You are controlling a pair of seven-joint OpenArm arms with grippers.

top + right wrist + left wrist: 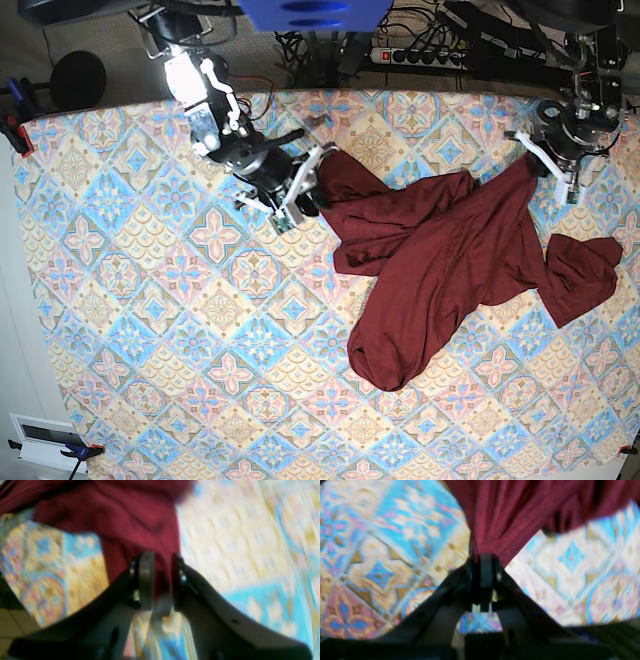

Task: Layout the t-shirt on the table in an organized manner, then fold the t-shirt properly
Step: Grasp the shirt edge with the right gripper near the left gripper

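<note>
maroon t-shirt (440, 270) fabric is spread in a rumpled, uneven heap over the right half of the table (150, 350), which is covered in a pastel blue, pink and cream diamond tile cloth. in the base view, one long fold of the garment is seen running down toward the middle of the table, and another lobe is seen lying near the table's right edge. an upper corner of the cloth is drawn out toward the far right, where the left gripper (553, 168) is found. in the left wrist view, the left gripper (483, 562) is shown with its jaws pressed together on a gathered bunch of the t-shirt (520, 512), the fabric fanning upward from the pinch in tight pleats, with the patterned table (382, 555) visible on both sides.

the opposite end of the garment is reached by the right gripper (305, 190) at the upper middle of the table. in the right wrist view, the right gripper (161, 580) is shown with its jaws standing slightly apart, and a strip of the t-shirt (130, 520) is seen between them; whether the cloth is actually gripped cannot be told, as the picture is blurred.
</note>
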